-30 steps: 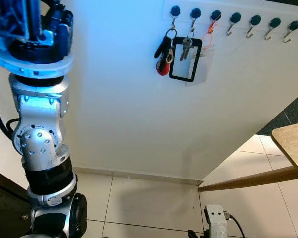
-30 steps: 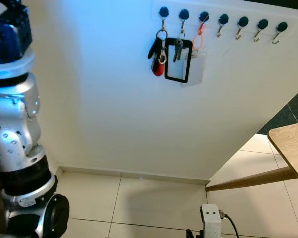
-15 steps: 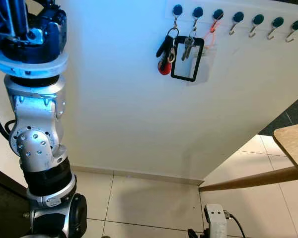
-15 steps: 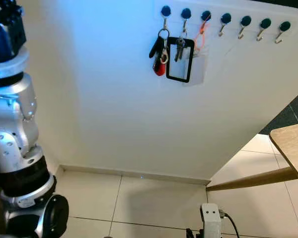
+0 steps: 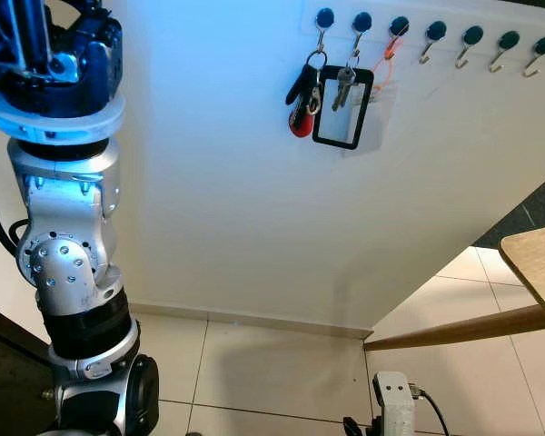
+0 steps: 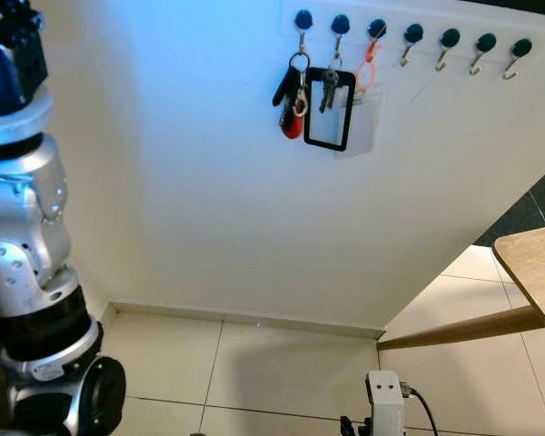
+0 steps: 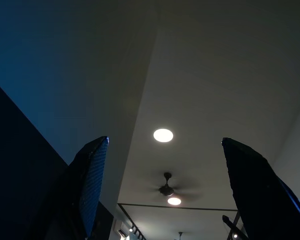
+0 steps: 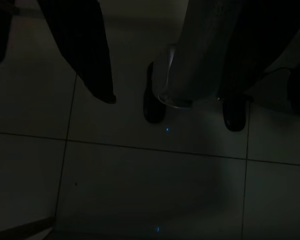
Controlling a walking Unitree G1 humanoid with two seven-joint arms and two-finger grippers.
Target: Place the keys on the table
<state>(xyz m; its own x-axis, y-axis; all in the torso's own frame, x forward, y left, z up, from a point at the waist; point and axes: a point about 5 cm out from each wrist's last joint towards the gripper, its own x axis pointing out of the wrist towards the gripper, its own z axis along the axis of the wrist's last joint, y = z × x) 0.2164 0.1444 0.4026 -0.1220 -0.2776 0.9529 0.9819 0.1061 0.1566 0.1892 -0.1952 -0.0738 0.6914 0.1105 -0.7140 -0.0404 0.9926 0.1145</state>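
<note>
Keys (image 5: 302, 95) with red fob: upper centre, on leftmost wall hook, crowding black card holder (image 5: 341, 109). Left gripper (image 7: 162, 190): raised, fingers apart, empty. Right gripper: cannot tell. Risk: snagging neighbouring holder.

Keys (image 5: 303, 94) hang on the wall hooks (image 5: 431, 36) (far left), table (image 5: 534, 266) at right

Left arm (image 5: 68, 272) shifted a little to the left against the wall over the last second — since then, almost no further change.
</note>
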